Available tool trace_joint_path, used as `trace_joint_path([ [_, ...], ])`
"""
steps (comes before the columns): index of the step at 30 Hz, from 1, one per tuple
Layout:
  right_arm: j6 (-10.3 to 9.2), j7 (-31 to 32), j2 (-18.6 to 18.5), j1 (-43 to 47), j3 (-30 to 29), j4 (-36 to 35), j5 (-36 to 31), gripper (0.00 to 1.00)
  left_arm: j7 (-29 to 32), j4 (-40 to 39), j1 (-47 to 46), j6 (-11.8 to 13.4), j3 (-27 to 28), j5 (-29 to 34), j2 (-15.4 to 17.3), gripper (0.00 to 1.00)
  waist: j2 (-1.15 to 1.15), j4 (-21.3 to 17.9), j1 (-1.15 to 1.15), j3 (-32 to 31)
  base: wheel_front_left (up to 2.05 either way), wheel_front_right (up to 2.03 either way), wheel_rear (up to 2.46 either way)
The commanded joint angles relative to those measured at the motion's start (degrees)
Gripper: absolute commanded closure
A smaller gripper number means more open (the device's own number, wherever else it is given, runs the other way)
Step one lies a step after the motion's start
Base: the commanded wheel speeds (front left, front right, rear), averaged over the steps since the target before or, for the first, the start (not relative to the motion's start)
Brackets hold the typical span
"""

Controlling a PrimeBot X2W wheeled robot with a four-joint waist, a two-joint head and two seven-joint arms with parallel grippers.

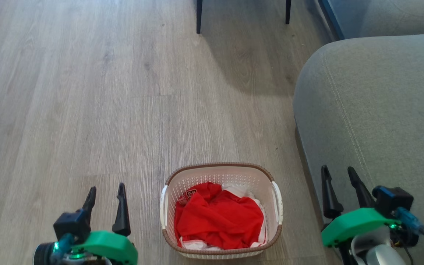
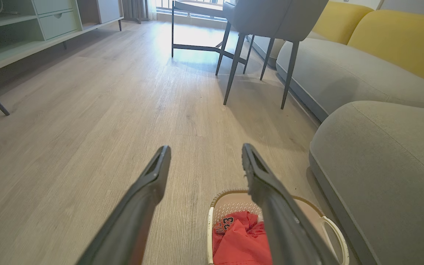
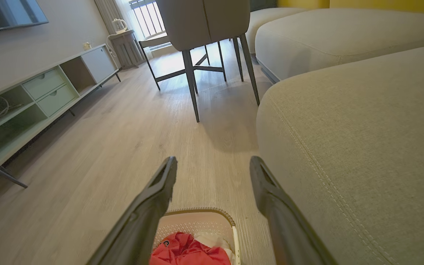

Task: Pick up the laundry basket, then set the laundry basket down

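Plainly nothing is lifted yet: the laundry basket [image 1: 219, 165] sits on the wood floor [image 1: 87, 92] between the two grippers, just beside the grey sofa [image 1: 374, 110], with red clothing [image 1: 219, 217] heaped inside. The left gripper [image 1: 106, 187] and right gripper [image 1: 338, 169] are both spread wide and empty, clear of its white handles [image 1: 163, 206]. Both the pick-up and the set-down are left to do, I judge. Count: one basket, two handles, two grippers, one sofa, two dark chair legs [image 1: 199, 16] beyond.
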Motion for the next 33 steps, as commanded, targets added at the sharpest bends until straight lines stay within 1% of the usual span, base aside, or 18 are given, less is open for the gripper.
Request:
trace_joint_path([
  [1, -0.01, -1.12, -0.69, -1.03, 1.44, -2.12, -1.77, 0.0, -0.97, -2.0, -1.64, 0.52, 1.58, 1.76, 0.82, 0.0, 0.0, -0.02, 0.0, -0.04, 0.0, 0.0, 0.0],
  [17, -0.01, -3.72, -0.79, -0.27, 3.36, -2.3, -12.2, 0.0, -3.57, -0.79, 0.04, 1.17, 1.55, 11.82, 0.4, 0.0, 0.0, -0.22, 0.0, -0.61, 0.0, 0.0, 0.0],
  [33, -0.01, -3.72, -0.79, -0.35, 3.26, -1.71, -12.0, 0.0, -3.57, 0.33, -0.14, 0.6, 2.4, 12.01, -0.1, 0.0, 0.0, -0.26, 0.0, -0.47, 0.0, 0.0, 0.0],
])
